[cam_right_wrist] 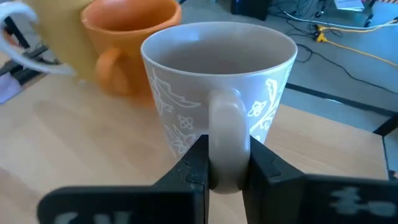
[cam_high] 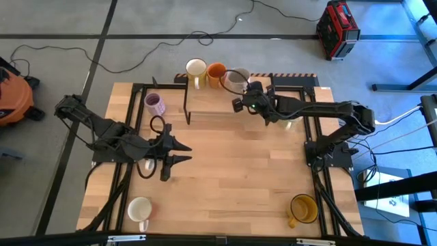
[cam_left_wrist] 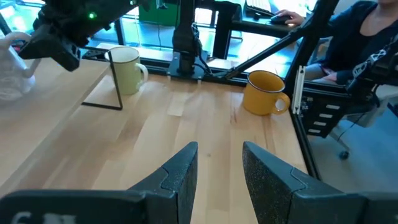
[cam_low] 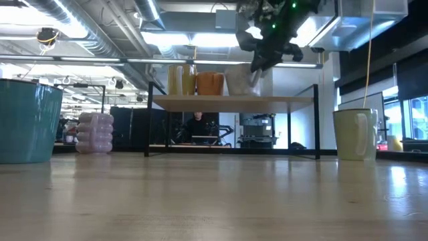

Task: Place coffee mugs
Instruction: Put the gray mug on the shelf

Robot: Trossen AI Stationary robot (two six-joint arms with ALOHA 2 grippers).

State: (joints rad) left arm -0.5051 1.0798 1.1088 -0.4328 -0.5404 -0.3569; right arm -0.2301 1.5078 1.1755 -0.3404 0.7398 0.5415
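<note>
A grey-beige mug [cam_high: 236, 77] with a white pattern stands on a raised wooden shelf [cam_high: 208, 102] at the table's far edge. It is beside an orange mug [cam_high: 216, 73] and a yellow mug [cam_high: 196, 68]. My right gripper [cam_high: 247, 93] is shut on its handle. My left gripper [cam_high: 183, 152] hovers open over the table's left middle and touches nothing. On the tabletop stand a lilac mug [cam_high: 154, 104], a cream-white mug [cam_high: 140, 208] and an amber-yellow mug [cam_high: 304, 208]. A pale mug [cam_left_wrist: 127, 68] stands under the right arm. A teal-looking mug [cam_low: 27, 120] shows close in the low view. My right gripper [cam_right_wrist: 227, 163] pinches the grey-beige mug's handle [cam_right_wrist: 227, 115] between its two fingers [cam_right_wrist: 196, 163], low on the loop. The fingers slant down from the table's near-right side. The mug [cam_right_wrist: 217, 81] is upright, and its base seems to rest on the shelf board.
The shelf's black frame legs [cam_high: 186, 109] stand on the table's far half. The middle of the tabletop [cam_high: 232, 171] is bare wood. Black rails [cam_high: 311, 137] run along both sides. A person [cam_left_wrist: 367, 37] sits beyond the right edge.
</note>
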